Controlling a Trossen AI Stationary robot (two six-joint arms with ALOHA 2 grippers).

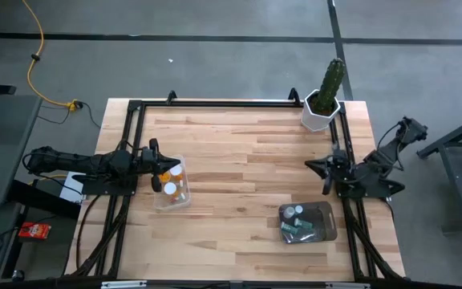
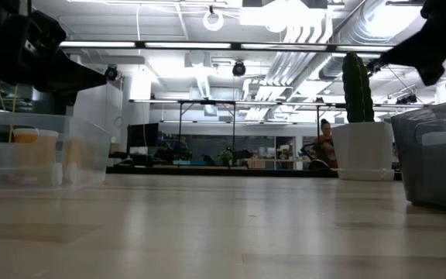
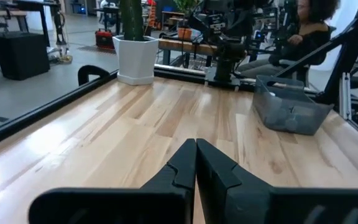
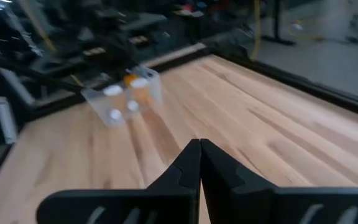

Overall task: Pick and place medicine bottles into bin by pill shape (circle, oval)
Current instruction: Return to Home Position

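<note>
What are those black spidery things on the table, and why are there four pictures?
That is a robot with two arms, each ending in a two-finger pincher. One picture looks down from above, one peeks across at table height, and two come from cameras on the arms' wrists. On the wooden table sit a clear box with orange bottles, a dark box with pale bottles, and a cactus pot. The left pincher is by the clear box, the right pincher near the table's right edge. Both are closed and hold nothing.
</note>
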